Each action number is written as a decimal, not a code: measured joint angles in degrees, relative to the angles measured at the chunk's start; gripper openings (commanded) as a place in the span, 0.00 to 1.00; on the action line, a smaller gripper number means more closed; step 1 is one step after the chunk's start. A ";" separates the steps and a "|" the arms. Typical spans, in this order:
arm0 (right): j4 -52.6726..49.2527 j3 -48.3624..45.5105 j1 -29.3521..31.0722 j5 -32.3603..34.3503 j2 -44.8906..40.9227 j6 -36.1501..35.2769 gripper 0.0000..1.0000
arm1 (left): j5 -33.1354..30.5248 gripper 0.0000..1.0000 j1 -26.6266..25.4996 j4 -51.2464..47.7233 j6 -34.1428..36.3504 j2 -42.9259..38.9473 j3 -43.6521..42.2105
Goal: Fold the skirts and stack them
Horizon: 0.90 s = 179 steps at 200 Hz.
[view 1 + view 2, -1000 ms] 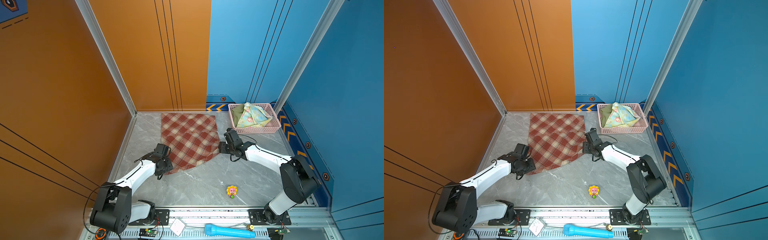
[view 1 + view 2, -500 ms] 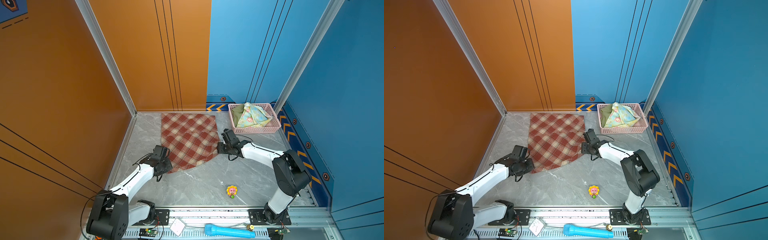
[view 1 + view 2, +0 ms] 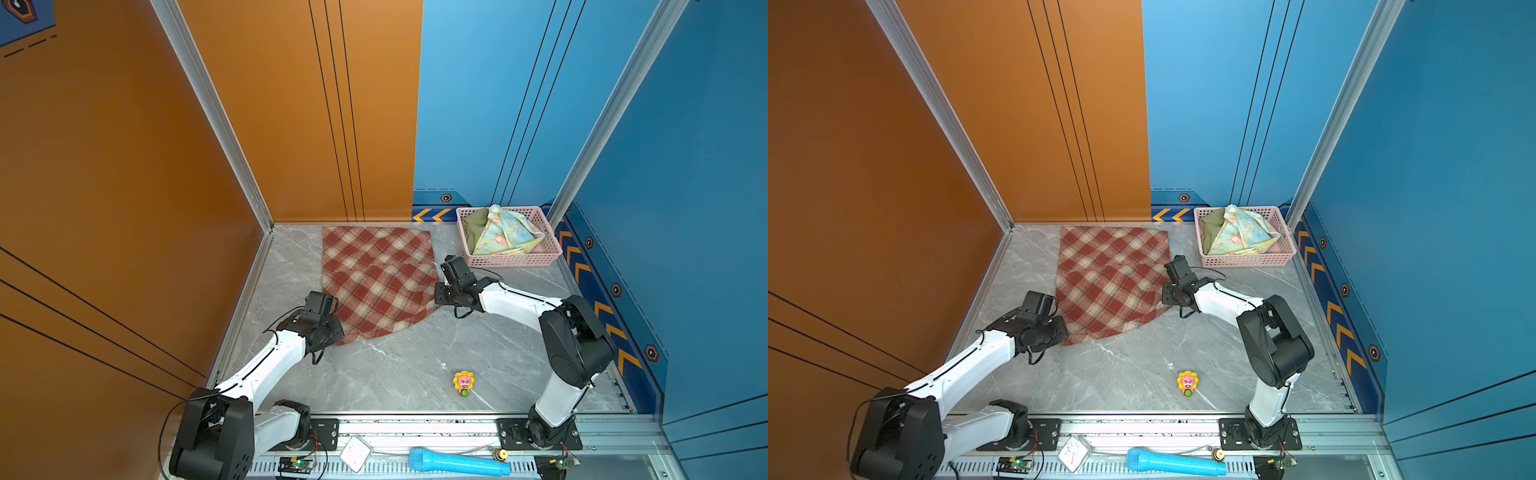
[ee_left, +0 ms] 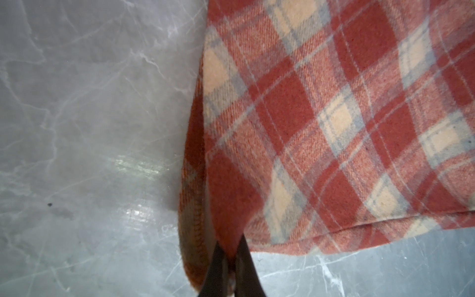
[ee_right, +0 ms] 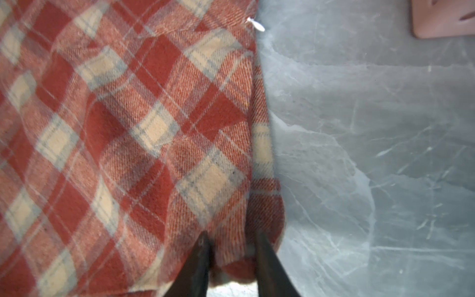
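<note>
- In both top views the plaid skirt (image 3: pixel 376 276) (image 3: pixel 1108 276) lies spread flat on the surface (image 3: pixel 395 365) (image 3: pixel 1121 370). Its narrower end runs along the back edge and its wider hem reaches the middle.
- The left pincer (image 3: pixel 337 332) (image 3: pixel 1064 332) sits low at the hem's left corner and the right pincer (image 3: pixel 436 297) (image 3: pixel 1165 297) at its right corner. The wrists hide the fingertips here.
- The basket (image 3: pixel 513 261) (image 3: pixel 1246 261) stands in the back right corner. In it the floral skirt (image 3: pixel 505 235) (image 3: pixel 1239 235) is heaped up, with the green skirt (image 3: pixel 473 230) (image 3: pixel 1210 226) bunched against it on the side toward the plaid skirt.
- A small toy (image 3: pixel 463 383) (image 3: pixel 1187 383) stands near the front edge, well apart from the cloth.
- Left wrist view: the left pincer (image 4: pixel 231 257) is clenched on the plaid skirt (image 4: pixel 321 115), its dark fingers (image 4: pixel 217 270) nearly together with the corner pinched thin between them. The side edge curls so that a stitched underside shows above the grey surface (image 4: pixel 90 128).
- Right wrist view: the right pincer (image 5: pixel 231 246) grasps the plaid skirt (image 5: pixel 141 128), with a thick fold of the corner bunched between its fingers (image 5: pixel 200 262) and creases running from the tips. Bare surface (image 5: pixel 359 154) lies between the cloth and a corner of the basket (image 5: pixel 442 20).
</note>
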 measured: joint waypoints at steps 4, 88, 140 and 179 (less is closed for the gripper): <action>0.00 0.00 0.00 -0.09 0.09 0.55 0.00 | 0.00 0.00 0.00 0.00 0.02 -0.02 0.00; -1.66 0.94 -0.11 0.76 -8.48 -2.01 0.00 | -1.53 0.00 0.83 -7.61 0.98 -6.29 11.21; -4.15 8.11 -0.13 3.30 -22.73 -4.42 0.00 | -3.39 0.00 3.15 -14.71 4.42 -11.02 28.11; -8.09 18.99 -0.52 3.93 -25.31 -6.71 0.00 | -4.07 0.00 4.15 -17.99 7.39 -10.40 41.81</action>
